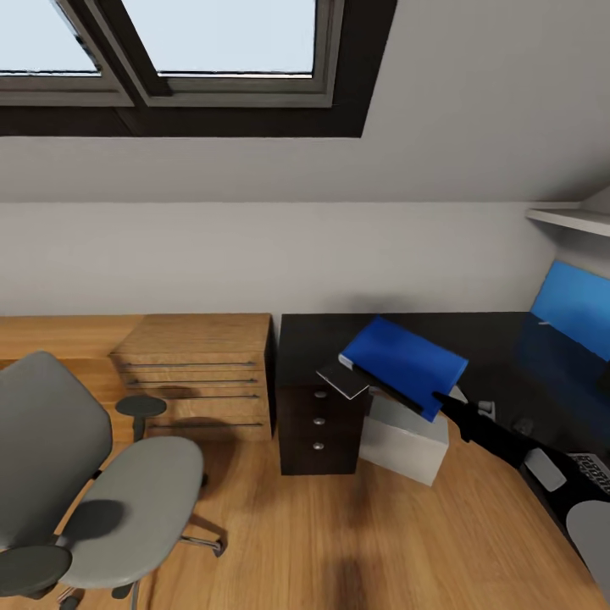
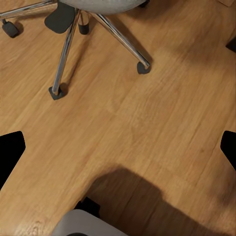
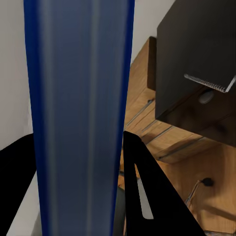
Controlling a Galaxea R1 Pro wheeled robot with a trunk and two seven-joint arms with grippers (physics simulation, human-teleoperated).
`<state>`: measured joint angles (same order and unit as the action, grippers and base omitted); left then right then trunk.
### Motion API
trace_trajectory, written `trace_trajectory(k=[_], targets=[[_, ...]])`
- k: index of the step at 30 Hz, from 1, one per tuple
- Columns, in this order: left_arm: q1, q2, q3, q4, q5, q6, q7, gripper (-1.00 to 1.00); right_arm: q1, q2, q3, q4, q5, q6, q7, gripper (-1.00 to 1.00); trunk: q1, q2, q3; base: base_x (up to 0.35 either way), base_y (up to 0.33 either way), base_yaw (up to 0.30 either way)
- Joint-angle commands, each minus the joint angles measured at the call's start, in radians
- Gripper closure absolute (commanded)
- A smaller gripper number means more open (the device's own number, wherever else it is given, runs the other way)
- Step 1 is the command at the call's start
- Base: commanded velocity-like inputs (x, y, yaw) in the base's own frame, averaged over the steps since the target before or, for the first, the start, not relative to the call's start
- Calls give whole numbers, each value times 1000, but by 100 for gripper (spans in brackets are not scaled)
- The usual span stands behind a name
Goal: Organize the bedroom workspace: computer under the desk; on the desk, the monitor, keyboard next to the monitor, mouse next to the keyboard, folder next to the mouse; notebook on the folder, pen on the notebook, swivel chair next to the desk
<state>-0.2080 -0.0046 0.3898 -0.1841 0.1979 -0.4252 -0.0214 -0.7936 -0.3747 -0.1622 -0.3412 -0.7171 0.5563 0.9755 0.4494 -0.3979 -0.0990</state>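
Folder [image 1: 405,360] transfer is underway: the blue folder is off the swivel chair [image 1: 76,474] and held over the black desk [image 1: 491,339] at centre frame, not yet laid down. The notebook [image 1: 343,379] overhangs the drawer unit; the computer [image 1: 405,436] sits below. The right gripper [image 3: 78,147], on an arm stretched from lower right, clamps the folder's edge. The left gripper [image 2: 118,147] hangs released over bare floor.
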Motion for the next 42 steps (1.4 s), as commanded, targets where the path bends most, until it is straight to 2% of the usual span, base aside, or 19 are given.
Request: trace_trajectory(k=[1,8,10,11,13,14,17,20,30,42], targets=[[-1,0,-3,0,10,-3,-2,-100,-1,1,-2,2,-4,6,-10,100,1,-2,-2,0,0,3],[-1,0,-3,0,10,-3,-2,-100,-1,3,-18,2,-5,-9,-138,100,1,-2,-2,0,0,1],[-1,0,-3,0,10,-3,-2,-100,-1,3,-50,2,-5,-17,-190,100,1,-2,-2,0,0,0],[-1,0,-3,0,9,-3,-3,-100,-1,4,-80,2,-5,-21,-225,100,1,-2,-2,0,0,0],[-1,0,-3,0,9,-3,-2,-100,-1,5,-112,2,-5,-24,-261,100,1,-2,-2,0,0,0],[-1,0,-3,0,9,-3,-2,-100,-1,6,-142,2,-5,-25,-294,100,1,-2,-2,0,0,0],[-1,0,-3,0,9,-3,-2,-100,-1,7,-184,2,-5,-27,-342,100,1,-2,-2,0,0,0],[-1,0,-3,0,9,-3,-2,-100,-1,8,-203,2,-5,-28,-364,100,1,-2,-2,0,0,0],[-1,0,-3,0,9,-3,-2,-100,-1,7,-217,2,-8,-23,-368,100,1,-2,-2,0,0,0],[-1,0,-3,0,9,-3,-2,-100,-1,7,-218,4,-8,-19,-294,100,1,-2,-2,0,0,0]])
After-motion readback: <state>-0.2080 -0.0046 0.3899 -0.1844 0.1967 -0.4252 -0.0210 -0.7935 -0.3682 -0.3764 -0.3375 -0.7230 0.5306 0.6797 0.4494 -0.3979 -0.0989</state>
